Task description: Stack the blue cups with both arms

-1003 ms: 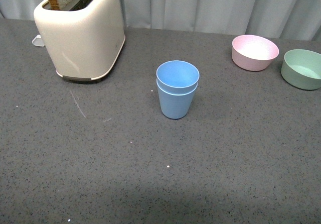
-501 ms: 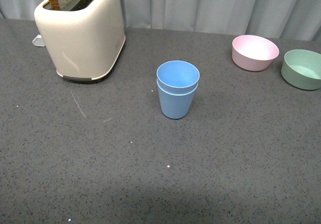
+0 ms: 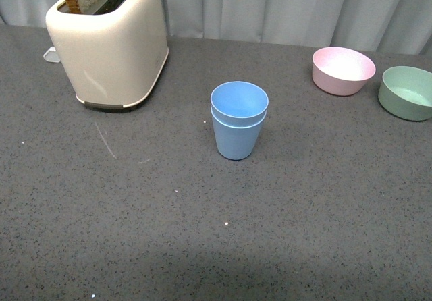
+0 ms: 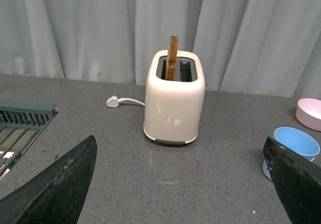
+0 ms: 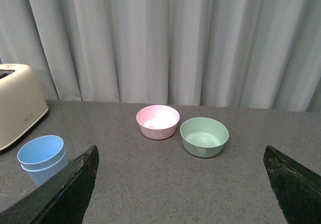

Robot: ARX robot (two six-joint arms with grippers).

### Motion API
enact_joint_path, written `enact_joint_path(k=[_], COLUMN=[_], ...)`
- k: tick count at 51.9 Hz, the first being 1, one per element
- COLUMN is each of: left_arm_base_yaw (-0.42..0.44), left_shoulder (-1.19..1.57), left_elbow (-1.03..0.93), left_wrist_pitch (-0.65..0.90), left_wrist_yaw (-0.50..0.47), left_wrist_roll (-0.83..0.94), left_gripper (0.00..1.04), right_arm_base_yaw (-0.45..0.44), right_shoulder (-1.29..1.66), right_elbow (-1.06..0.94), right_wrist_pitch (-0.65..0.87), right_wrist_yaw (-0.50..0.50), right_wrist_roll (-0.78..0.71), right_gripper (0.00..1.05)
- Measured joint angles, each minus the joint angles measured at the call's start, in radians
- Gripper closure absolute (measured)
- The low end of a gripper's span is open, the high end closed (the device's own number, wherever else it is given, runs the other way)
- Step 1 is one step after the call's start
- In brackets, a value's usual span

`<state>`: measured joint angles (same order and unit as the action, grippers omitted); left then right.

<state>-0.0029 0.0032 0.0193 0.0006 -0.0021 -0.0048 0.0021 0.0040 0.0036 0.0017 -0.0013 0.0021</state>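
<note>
In the front view the blue cups [image 3: 239,127] stand nested, one seated inside the other with its rim showing just above the lower rim, upright near the middle of the grey table [image 3: 135,227]. Nothing in this view differs from the pictures of a second and half a second ago: the stack sits in the same spot and neither arm appears, which suggests the stacking is done and the arms are already clear. The cream toaster [image 3: 108,44] with a slice of bread stands to the back left, the pink bowl [image 3: 343,70] and green bowl [image 3: 406,92] to the back right, all well apart from the cups. In the left wrist view the left gripper [image 4: 183,184] is spread wide and holds nothing; the toaster stands ahead of it and the stacked cups show at one edge of the picture. In the right wrist view the right gripper [image 5: 183,184] is likewise wide open and empty, with the cups off to one side and the two bowls beyond.
</note>
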Motion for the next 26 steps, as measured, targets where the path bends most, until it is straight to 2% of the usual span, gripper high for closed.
enact_joint_path(k=[26], left_arm_base_yaw=[0.0], left_shoulder=[0.0], left_elbow=[0.0], left_wrist_pitch=[0.0], left_wrist_yaw=[0.0], left_wrist_roll=[0.0], left_gripper=[0.07], right_arm_base_yaw=[0.0], right_shoulder=[0.0], right_elbow=[0.0], right_wrist_pitch=[0.0], right_wrist_yaw=[0.0], right_wrist_roll=[0.0], right_gripper=[0.1])
